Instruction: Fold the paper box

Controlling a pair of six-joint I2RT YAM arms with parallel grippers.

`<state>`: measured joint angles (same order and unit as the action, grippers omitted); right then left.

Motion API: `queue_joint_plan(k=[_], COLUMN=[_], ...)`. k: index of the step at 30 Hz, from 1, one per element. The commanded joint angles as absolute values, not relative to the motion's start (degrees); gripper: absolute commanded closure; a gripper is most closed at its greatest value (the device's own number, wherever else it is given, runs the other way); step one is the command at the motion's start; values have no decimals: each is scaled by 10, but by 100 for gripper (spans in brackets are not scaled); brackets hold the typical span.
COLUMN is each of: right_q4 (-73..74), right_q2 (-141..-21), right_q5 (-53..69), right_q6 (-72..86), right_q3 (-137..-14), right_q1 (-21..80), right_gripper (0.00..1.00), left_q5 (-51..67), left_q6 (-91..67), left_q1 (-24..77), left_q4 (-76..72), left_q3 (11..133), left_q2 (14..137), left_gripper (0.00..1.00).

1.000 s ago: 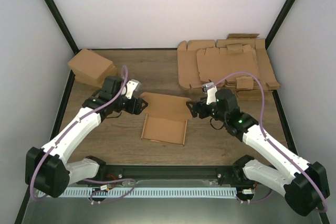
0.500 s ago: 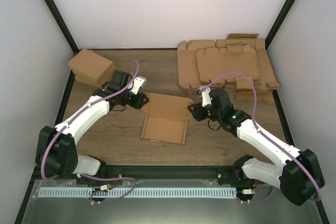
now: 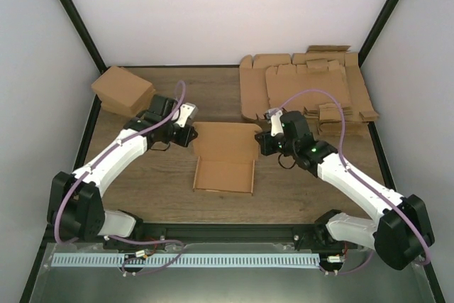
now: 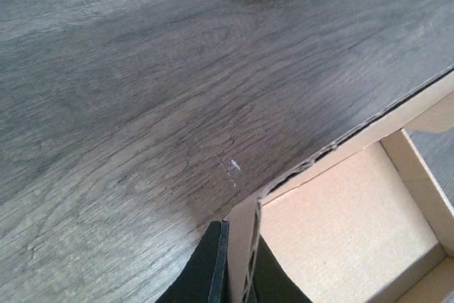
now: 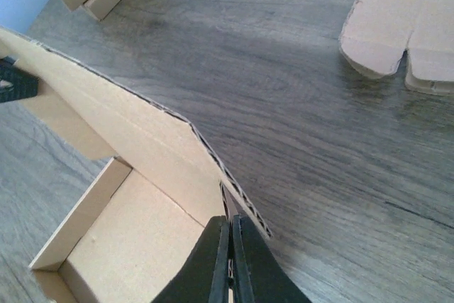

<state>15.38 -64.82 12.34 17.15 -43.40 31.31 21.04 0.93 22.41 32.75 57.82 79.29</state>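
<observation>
Gripped the raised rear panel of the paper box within the last second: already up but a little askew a second earlier, close to upright now, top edge straight. Managed by closing both open grippers on the panel's corners, arms hardly moving. Held that panel at either end. Left hand pressed together on the left corner, with the thin cardboard edge caught between the dark fingers in the left wrist view. Right hand pinching the right corner the same way. Kept the box near the middle of the counter, tray floor flat, low side walls already up. Judged as the back wall or lid brought up, probably with a forward fold and tuck remaining. Left the stack of flat sheets and the pile of cartons alone.
</observation>
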Motion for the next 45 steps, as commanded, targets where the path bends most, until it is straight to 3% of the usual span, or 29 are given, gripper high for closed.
queue_joint_plan(k=[1, 14, 20, 29, 40, 45], right_q4=[156, -22, -109, -109, -62, -53], right_q2=[-657, -748, -779, -786, -766, -734], right_q5=[97, -121, -178, -206, -225, -213], right_q6=[209, 301, 327, 396, 390, 360], right_q3=[-475, -488, -456, -407, -398, -387], right_q1=[324, 391, 429, 454, 470, 469], right_gripper=[99, 99, 99, 99, 99, 89], left_q5=[208, 114, 81, 55, 30, 32], left_q6=[-63, -206, -257, -335, -333, -312], left_q1=[229, 240, 251, 278, 294, 293], left_q4=[286, 73, -20, -76, -13, 41], left_q3=[587, 521, 443, 373, 371, 399], left_q2=[760, 726, 714, 699, 688, 694], left_gripper=[96, 96, 96, 96, 76, 68])
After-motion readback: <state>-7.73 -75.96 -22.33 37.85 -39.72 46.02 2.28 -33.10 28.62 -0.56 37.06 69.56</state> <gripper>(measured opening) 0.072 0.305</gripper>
